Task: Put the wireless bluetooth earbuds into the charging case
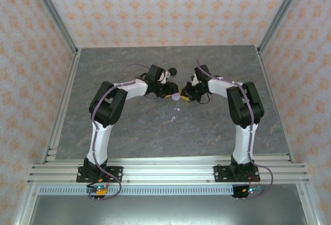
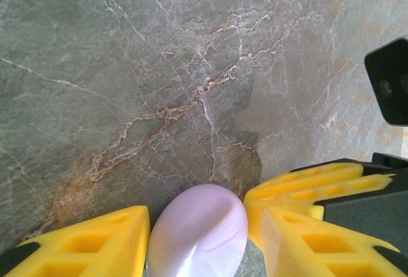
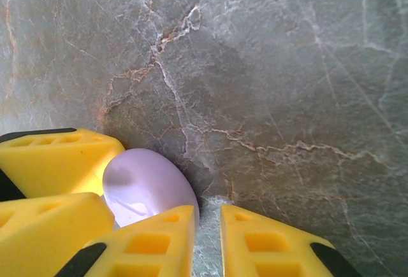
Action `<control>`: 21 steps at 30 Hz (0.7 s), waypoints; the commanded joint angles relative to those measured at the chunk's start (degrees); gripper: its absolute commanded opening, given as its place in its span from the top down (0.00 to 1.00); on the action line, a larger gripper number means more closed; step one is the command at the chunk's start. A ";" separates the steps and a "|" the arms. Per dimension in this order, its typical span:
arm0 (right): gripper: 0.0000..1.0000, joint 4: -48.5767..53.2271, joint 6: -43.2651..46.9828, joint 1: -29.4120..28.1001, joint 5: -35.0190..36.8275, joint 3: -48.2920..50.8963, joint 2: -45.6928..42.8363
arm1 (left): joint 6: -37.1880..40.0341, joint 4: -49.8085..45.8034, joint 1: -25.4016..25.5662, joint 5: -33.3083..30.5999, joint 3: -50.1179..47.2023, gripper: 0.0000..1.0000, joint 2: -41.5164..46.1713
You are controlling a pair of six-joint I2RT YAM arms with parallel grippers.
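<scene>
Slightly tilted lilac case [image 2: 197,232], lengthwise upward

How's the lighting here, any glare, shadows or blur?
Top view: soft, even light, but the lilac case is tiny. Left wrist: sharp, a dark shadow on the table behind the case. Right wrist: white glare on the case, shadow around it.
</scene>
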State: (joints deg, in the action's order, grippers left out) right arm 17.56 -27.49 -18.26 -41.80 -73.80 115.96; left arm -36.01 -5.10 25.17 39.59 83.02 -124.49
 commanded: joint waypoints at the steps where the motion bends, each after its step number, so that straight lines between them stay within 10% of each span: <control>1: 0.79 0.89 -0.55 0.29 2.15 0.54 -1.43 | 1.00 -4.26 0.47 -3.32 -1.51 0.49 2.60; 21: 0.72 -11.47 -4.67 1.65 -7.33 6.33 -4.20 | -0.38 0.06 -1.71 -3.48 -7.43 0.44 5.06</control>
State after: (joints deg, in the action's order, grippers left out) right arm 8.71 -31.20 -16.69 -47.66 -67.81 112.42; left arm -36.18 -4.78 23.86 36.88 77.08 -120.11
